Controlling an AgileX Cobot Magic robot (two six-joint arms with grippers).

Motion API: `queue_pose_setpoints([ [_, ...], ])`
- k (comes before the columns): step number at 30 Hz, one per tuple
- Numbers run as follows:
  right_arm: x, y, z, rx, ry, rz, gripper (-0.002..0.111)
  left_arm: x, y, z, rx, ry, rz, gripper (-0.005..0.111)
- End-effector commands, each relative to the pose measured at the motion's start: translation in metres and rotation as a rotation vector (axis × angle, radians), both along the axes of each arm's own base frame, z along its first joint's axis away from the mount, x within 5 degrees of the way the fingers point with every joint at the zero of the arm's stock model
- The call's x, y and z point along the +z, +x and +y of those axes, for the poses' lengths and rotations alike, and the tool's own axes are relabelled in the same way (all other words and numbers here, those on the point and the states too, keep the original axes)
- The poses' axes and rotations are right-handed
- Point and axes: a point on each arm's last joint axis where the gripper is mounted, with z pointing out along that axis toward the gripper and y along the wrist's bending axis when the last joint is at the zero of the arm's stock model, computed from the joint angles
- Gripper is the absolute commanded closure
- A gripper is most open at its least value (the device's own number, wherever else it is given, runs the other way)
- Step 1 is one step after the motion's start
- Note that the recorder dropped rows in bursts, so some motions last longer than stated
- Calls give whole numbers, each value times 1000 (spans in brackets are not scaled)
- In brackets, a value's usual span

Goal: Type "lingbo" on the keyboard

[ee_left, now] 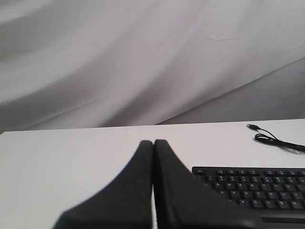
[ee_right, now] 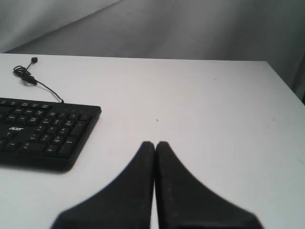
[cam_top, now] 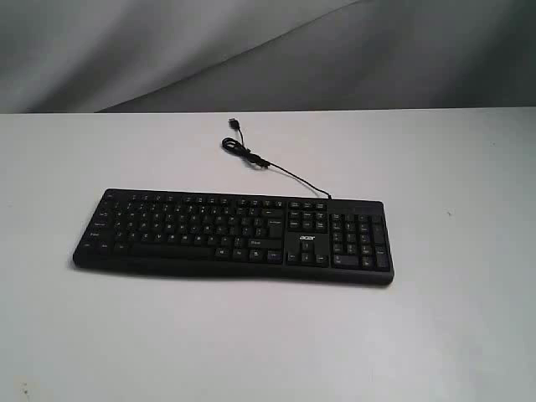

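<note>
The keyboard (cam_top: 234,239) is black all over. Its keys have small white letters and signs on them. A little white "acer" logo (cam_top: 305,241) shows on the black. The cable (cam_top: 276,167) is black too, a thin dark line on the table. The table (cam_top: 268,352) is plain white with no pattern, only a few tiny dark specks. The cloth (cam_top: 251,50) behind it is grey, lighter in some places and darker in others, with soft folds that look like wide stripes. The left gripper (ee_left: 153,142) is plain black and a bit dull. The right gripper (ee_right: 155,143) is the same plain black, with a thin pale line between its 2 fingers.
</note>
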Motion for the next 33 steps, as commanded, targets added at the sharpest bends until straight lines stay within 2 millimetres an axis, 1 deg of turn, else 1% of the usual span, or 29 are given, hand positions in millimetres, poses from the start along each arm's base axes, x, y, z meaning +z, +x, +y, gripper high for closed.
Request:
queue_pose_setpoints([
  [1, -1, 0, 0, -3, -5, 1, 108, -1, 0, 0, -8, 0, -9, 106],
  [19, -1, 0, 0, -3, -5, 1, 108, -1, 0, 0, -8, 0, -9, 106],
  [20, 0, 0, -1, -3, -33, -16, 108, -1, 0, 0, -8, 0, -9, 106],
  [22, 7, 2, -2, -8, -67, -89, 108, -1, 0, 0, -8, 0, -9, 106],
  [24, 17, 3, -2, -12, -57, -201, 108, -1, 0, 0, -8, 0, -9, 106],
  [29, 35, 2, -2, -19, -56, -406, 108, -1, 0, 0, -8, 0, -9, 106],
  [31, 44, 0, -2, -23, -54, -506, 108, -1, 0, 0, -8, 0, -9, 106],
  [33, 56, -4, -2, -26, -25, -643, 108, -1, 0, 0, -8, 0, -9, 106],
])
